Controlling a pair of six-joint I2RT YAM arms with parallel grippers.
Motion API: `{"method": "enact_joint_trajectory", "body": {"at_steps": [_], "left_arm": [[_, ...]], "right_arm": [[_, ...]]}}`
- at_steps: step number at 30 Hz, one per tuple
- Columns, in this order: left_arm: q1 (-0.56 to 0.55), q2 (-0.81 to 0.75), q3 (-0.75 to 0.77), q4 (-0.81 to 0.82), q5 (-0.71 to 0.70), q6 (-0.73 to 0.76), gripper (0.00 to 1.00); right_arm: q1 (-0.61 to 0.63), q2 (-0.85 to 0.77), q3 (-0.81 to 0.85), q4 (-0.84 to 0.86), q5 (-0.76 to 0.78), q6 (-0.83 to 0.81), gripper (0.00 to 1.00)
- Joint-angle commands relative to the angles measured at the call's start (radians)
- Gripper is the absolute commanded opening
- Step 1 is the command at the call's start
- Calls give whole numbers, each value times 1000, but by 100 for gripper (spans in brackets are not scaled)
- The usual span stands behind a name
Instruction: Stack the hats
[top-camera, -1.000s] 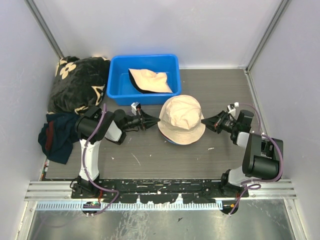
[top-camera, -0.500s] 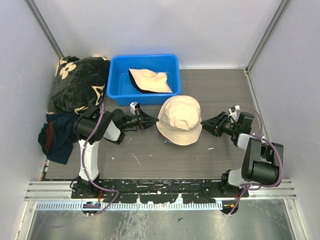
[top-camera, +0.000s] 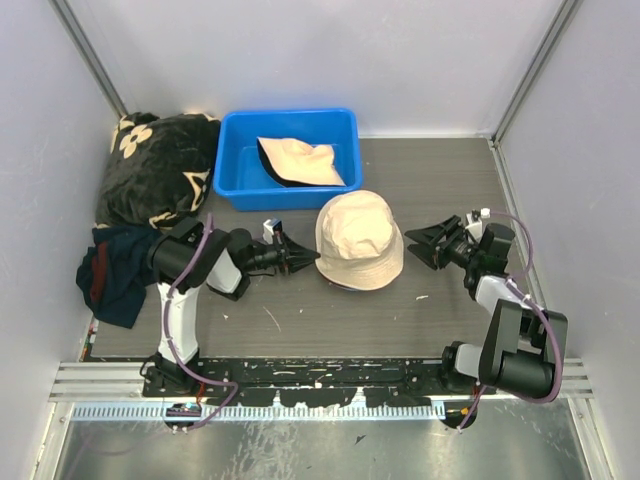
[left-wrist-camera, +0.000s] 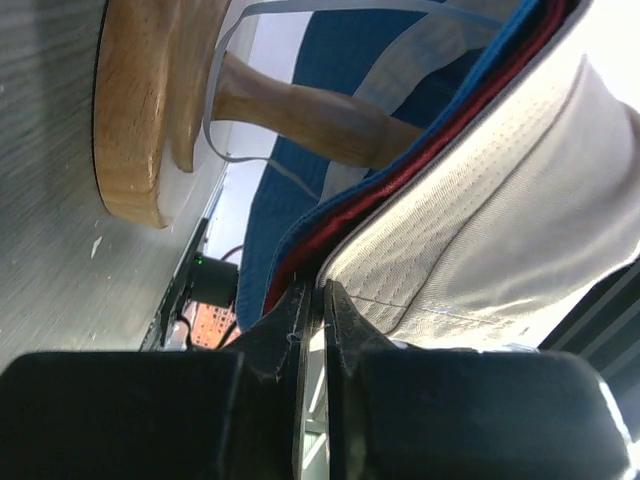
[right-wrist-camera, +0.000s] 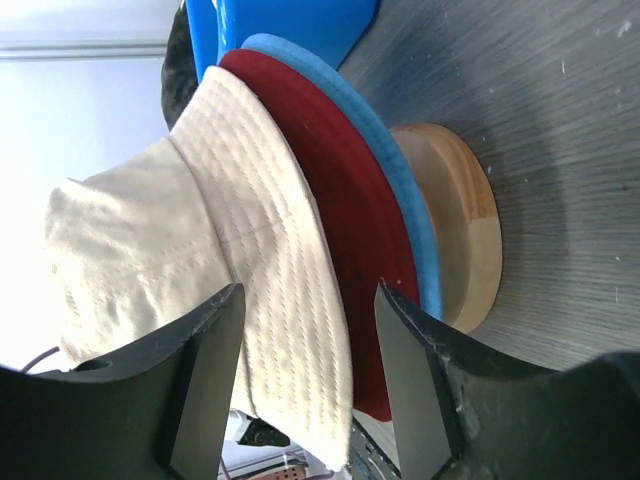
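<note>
A cream hat (top-camera: 360, 238) tops the stack at the table's middle. Under it show a dark red hat (right-wrist-camera: 350, 230) and a light blue hat (right-wrist-camera: 402, 185), all on a wooden stand (right-wrist-camera: 462, 235) with a round base (left-wrist-camera: 130, 110). A second cream hat (top-camera: 300, 160) lies in the blue bin. My left gripper (top-camera: 308, 258) is at the stack's left brim edge, its jaws shut. My right gripper (top-camera: 422, 243) stands open just right of the brim, holding nothing (right-wrist-camera: 310, 300).
The blue bin (top-camera: 240, 172) sits behind the stack. A black blanket with cream flowers (top-camera: 155, 165) is heaped at the back left, and a navy cloth with red trim (top-camera: 115, 270) lies in front of it. Grey walls close in on both sides.
The right gripper has let go of the cream hat's brim. The right jaws opened wide and rose a little. The left jaws stayed shut. The hat settled on the stack.
</note>
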Motion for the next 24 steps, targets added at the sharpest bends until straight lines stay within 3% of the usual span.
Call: {"method": "enact_joint_trajectory", "body": {"at_steps": [1,12,17,20,22,24], "left_arm": [[-41,-25,-29,-22,-12,4,15],[-112,-89,-100,-29,-51,-39,16],[-131,-70,-112,-26,-48,-31,16],[-141,-59,-116,-22,-52,-30,16],[-148,-58,-114,-22,-54,-29,17],[-150,-61,-115,-21,-59,-29,19]], "right_arm": [[-3,-46,-64,106,-15,83,61],[-23,-295,-235,134,-36,200,61],[-23,-327,-293,243,-42,303,59],[-23,-330,-304,231,-36,292,46],[-23,-326,-308,225,-29,281,27],[-23,-318,-307,216,-27,265,16]]}}
